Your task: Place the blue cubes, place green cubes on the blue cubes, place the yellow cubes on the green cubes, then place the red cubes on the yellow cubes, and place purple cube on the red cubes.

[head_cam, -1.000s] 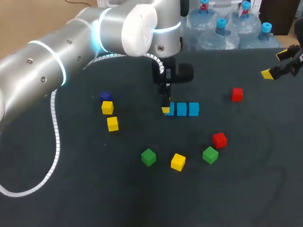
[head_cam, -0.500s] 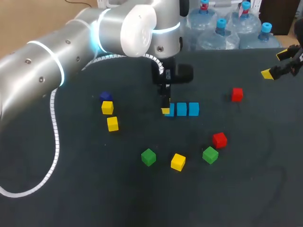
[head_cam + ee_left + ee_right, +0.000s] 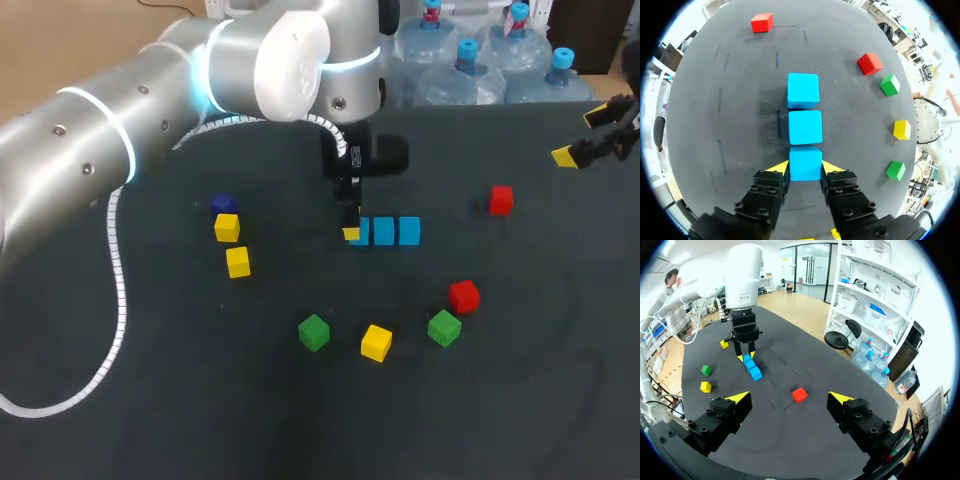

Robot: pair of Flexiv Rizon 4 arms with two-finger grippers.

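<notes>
Three blue cubes form a row at the centre of the counter. The left tool is clamped on the end cube at the row's 9 o'clock end. The right tool, fingers wide apart and empty, hangs at the counter's 2 o'clock edge. The green cubes lie toward 6 o'clock.

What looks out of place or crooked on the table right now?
Nothing stands out. The three blue cubes form a straight row on the dark table, the end cube gripped by the left gripper. The green cubes, yellow cubes, red cubes and purple cube lie loose around it, unstacked.
</notes>
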